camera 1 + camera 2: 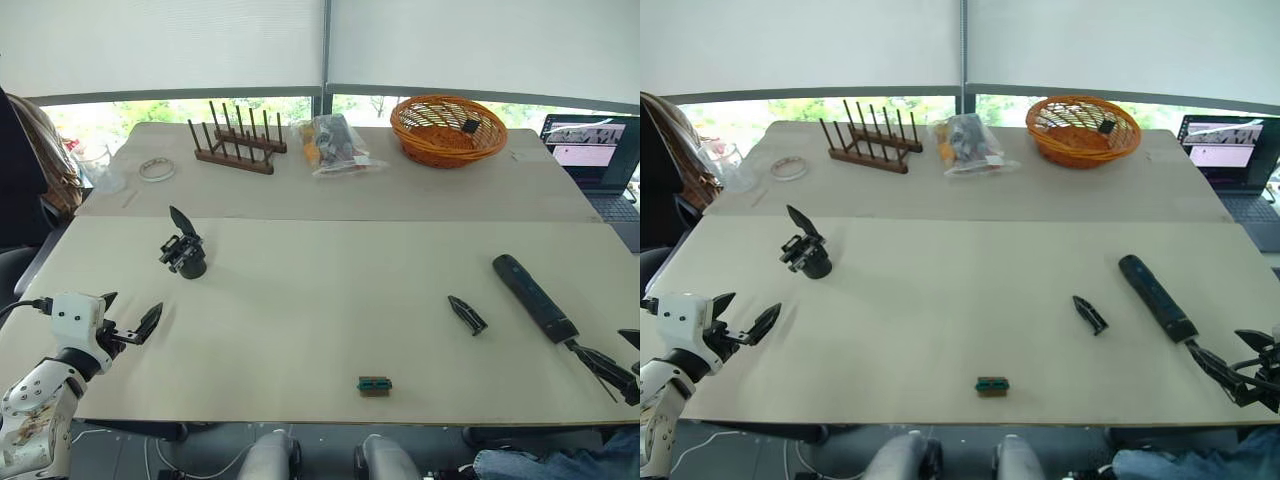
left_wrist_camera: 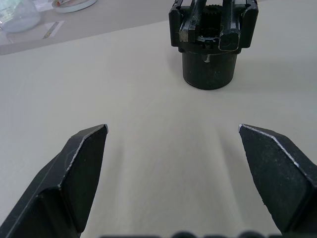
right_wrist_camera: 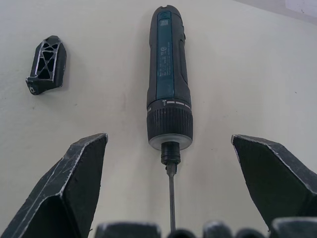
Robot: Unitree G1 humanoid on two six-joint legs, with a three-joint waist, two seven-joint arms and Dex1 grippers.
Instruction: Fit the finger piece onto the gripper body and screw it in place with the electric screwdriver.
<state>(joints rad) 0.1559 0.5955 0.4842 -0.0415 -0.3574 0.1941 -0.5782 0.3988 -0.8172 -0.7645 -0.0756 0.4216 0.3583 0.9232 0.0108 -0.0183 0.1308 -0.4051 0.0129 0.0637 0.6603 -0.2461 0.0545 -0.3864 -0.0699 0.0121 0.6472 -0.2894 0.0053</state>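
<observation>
Both grippers are spread wide and empty. The screwdriver (image 3: 167, 74) lies on the table just ahead of the right fingers (image 3: 74, 183), bit toward them, finger piece (image 3: 46, 64) beside it. It looks rigid and heavy; grasp mid-barrel. The body (image 2: 213, 44) stands ahead of the left fingers (image 2: 79, 168).

We see bare desk (image 1: 300, 320) between our left pincer (image 1: 128, 318) and the gripper body (image 1: 183, 252), with nothing in the way. Our right pincer (image 1: 1240, 365) has its fingers spread on either side of the electric screwdriver (image 1: 533, 298) bit. The finger piece (image 1: 467, 315) lies just beside the screwdriver, and a small green block (image 1: 374, 385) lies near the front edge.
</observation>
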